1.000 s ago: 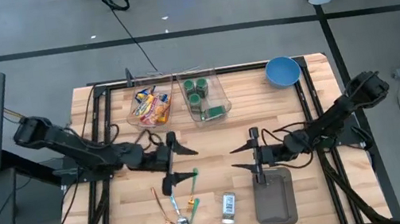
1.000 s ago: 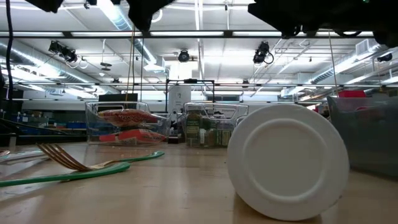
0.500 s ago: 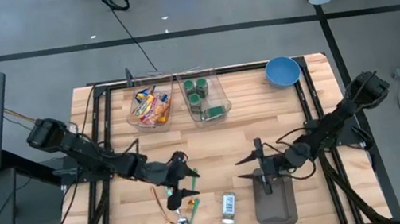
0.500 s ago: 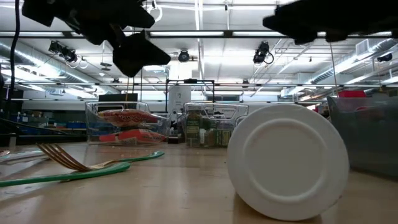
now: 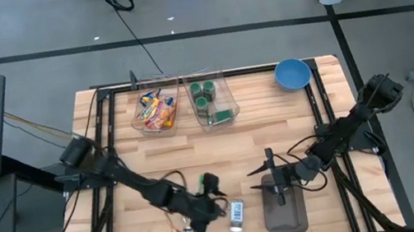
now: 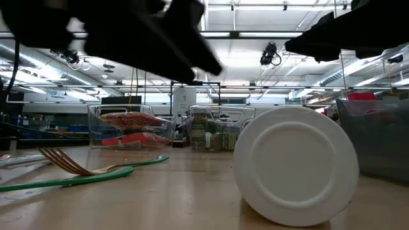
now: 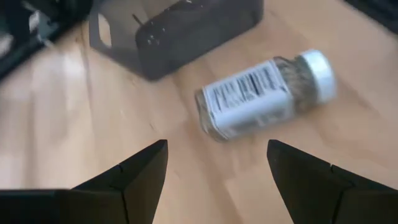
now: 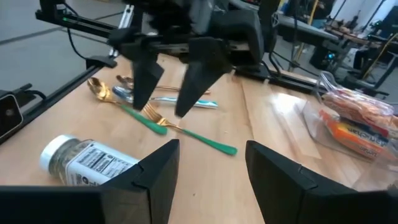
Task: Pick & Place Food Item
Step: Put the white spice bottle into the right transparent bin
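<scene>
A spice jar with a white cap and a barcode label lies on its side on the wooden table, near the front edge. Its round white end looks large in the low view. My left gripper is open and hangs just left of the jar, tilted down toward it, with nothing between its fingers. My right gripper is open and empty over the grey container's far end. The right wrist view shows the jar and the left gripper beyond it.
A grey container stands right of the jar. Green-handled cutlery and spoons lie to its left. Two clear bins, one with snack packs and one with green jars, and a blue bowl stand along the far edge.
My left gripper has swung from the table's middle toward the near edge and the right, sinking and rolling, and now hangs beside the jar. My right gripper has drifted a little toward the near edge and tipped down over the grey container. The jar has not moved.
</scene>
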Robot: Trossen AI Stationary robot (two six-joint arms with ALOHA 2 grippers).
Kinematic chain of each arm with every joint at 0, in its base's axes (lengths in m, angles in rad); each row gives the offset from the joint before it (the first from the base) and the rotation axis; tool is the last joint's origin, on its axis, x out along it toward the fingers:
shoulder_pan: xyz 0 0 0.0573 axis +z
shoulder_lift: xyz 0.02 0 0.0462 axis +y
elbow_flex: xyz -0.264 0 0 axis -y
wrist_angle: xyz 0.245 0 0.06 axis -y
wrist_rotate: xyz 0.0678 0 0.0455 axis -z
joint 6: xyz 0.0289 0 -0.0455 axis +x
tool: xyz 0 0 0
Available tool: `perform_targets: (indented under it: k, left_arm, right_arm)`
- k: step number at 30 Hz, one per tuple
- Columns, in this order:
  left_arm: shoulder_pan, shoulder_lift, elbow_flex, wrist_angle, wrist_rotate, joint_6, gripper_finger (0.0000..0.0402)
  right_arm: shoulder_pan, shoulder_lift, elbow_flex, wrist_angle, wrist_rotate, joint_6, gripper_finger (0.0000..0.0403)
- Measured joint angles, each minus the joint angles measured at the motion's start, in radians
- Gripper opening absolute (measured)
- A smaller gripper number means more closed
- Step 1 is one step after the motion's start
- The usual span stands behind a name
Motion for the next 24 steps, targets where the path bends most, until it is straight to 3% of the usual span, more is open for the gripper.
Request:
perform_targets:
  k: [5,10,18,24]
  left_arm:
    - [0.008,0.119,0.193,-0.156,-0.028,0.159,0.0282]
    - [0.039,0.195,0.307,-0.171,-0.013,0.191,0.0282]
    - [0.08,0.294,0.41,-0.147,0.139,0.257,0.0281]
    - [0.112,0.334,0.436,-0.189,0.234,0.196,0.0281]
  right_arm:
    - [0.0,0.0,0.0,-0.003,0.0,0.001,0.0194]
    - [0.0,0.0,0.0,-0.014,0.018,0.012,0.0194]
    - [0.0,0.0,0.0,-0.022,0.021,0.013,0.0194]
    - [0.0,0.0,0.0,-0.035,0.021,0.016,0.0194]
